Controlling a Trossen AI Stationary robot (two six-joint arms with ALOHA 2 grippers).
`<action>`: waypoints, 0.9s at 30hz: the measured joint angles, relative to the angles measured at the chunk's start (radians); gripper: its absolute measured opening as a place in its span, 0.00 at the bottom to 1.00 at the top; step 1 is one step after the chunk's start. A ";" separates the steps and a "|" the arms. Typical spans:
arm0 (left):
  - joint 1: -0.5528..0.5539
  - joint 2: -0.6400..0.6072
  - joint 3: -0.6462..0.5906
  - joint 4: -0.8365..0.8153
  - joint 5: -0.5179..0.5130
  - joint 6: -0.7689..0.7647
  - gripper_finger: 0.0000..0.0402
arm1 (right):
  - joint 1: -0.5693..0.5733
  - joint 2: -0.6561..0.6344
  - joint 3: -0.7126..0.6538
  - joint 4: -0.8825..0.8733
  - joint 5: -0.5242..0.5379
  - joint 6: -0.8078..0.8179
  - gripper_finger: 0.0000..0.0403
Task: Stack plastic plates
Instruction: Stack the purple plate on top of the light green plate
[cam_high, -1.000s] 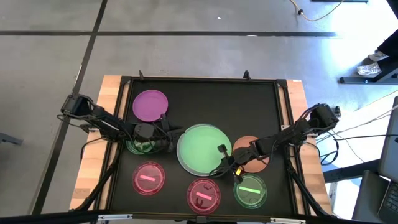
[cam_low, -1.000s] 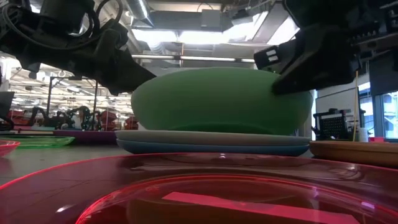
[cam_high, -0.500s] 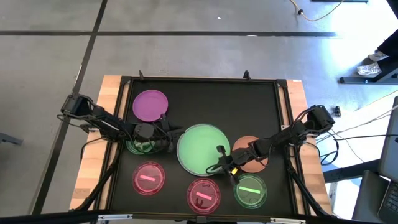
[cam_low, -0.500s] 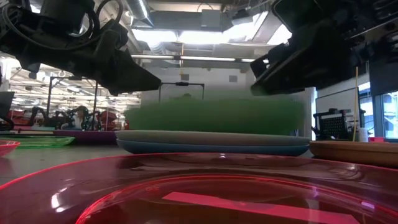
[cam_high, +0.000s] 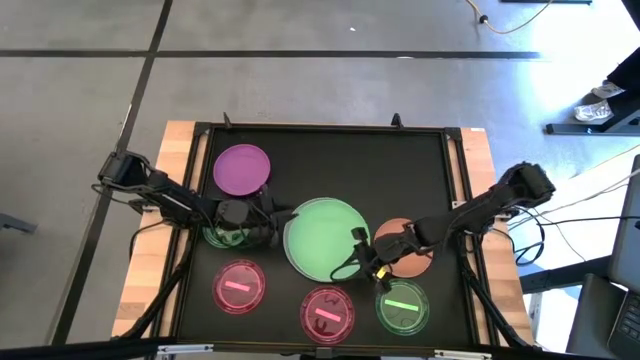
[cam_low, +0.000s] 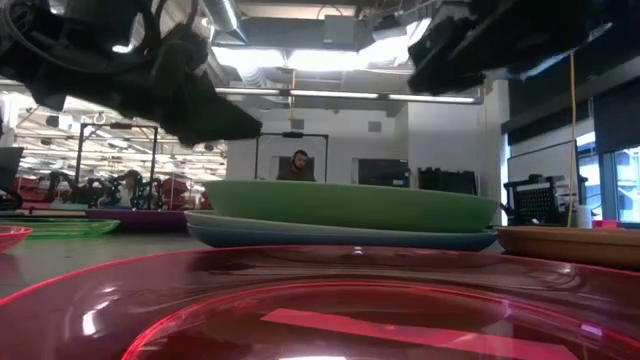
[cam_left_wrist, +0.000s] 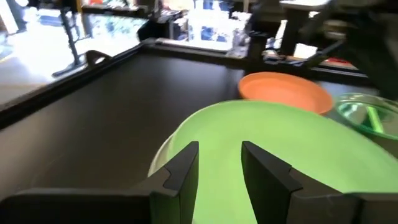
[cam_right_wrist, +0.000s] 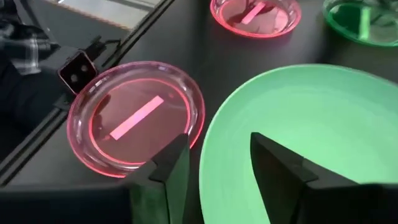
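We judge the green plate (cam_high: 325, 239) light, stiff and slick, best pinched at its rim. Both the left gripper (cam_left_wrist: 219, 163) and right gripper (cam_right_wrist: 219, 163) hang open above it, holding nothing

Readable text: none in any view.
Small translucent plates: the pink plate (cam_right_wrist: 135, 117) and the green plate (cam_high: 403, 306) each carry a plain bar mark, with no letters or digits on it.
Large green plate (cam_high: 325, 238): plain surface, no label or print.
Orange plate (cam_left_wrist: 285, 91): plain, no writing.
Purple plate (cam_high: 241, 168): plain, no writing.
Tabletop (cam_high: 330, 160): dark and unmarked, no sign or number.
Room behind, low view: no sign or screen text can be made out.
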 joint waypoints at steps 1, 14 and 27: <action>-0.010 -0.006 0.016 -0.019 0.001 0.018 0.29 | 0.009 -0.018 0.000 -0.016 0.013 0.000 0.39; -0.070 -0.094 0.486 -1.436 -0.061 -0.167 0.29 | 0.242 -0.092 -0.137 -0.086 0.282 0.284 0.38; 0.115 -0.075 0.438 -1.765 -0.018 -0.280 0.29 | 0.297 -0.091 -0.147 -0.071 0.463 0.286 0.38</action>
